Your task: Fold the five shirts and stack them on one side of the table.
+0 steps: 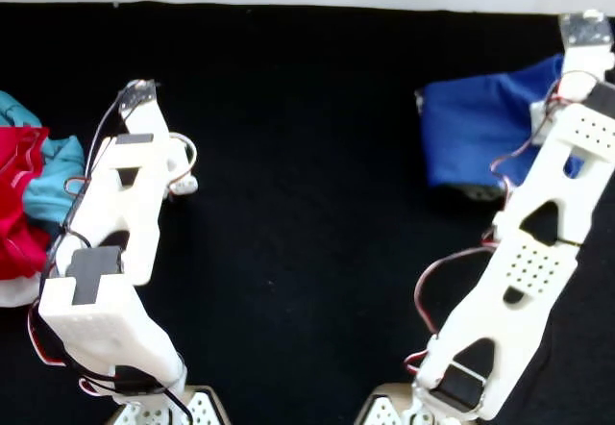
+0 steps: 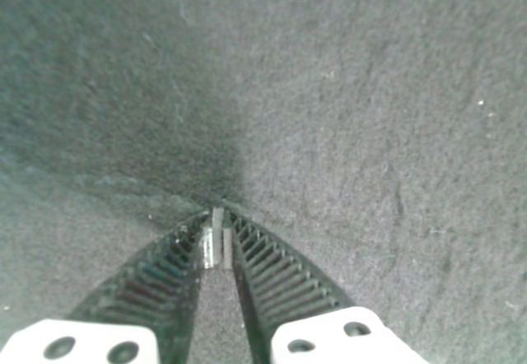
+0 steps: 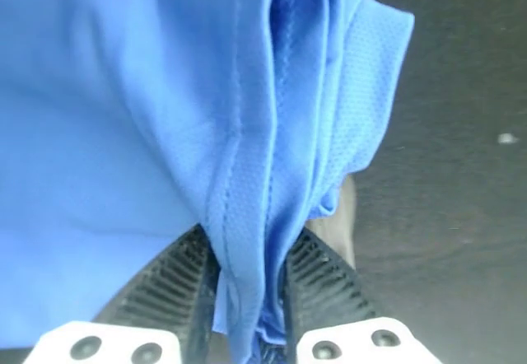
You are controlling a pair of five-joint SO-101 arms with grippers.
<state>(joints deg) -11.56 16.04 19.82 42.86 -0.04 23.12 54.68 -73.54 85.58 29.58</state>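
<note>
High view: a red shirt and a teal shirt lay bunched on the black table, both cut off at the picture's left border. The right arm hid part of the blue shirt at far right.

Left wrist view: the left gripper was clenched on nothing, tips touching, over bare table.

Right wrist view: the right gripper grasped a fold of the blue shirt.

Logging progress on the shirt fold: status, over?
Left gripper shut, empty, over black table. Right gripper shut on blue shirt. Red shirt and teal shirt heaped unfolded at table edge. Nothing seen blocking.
</note>
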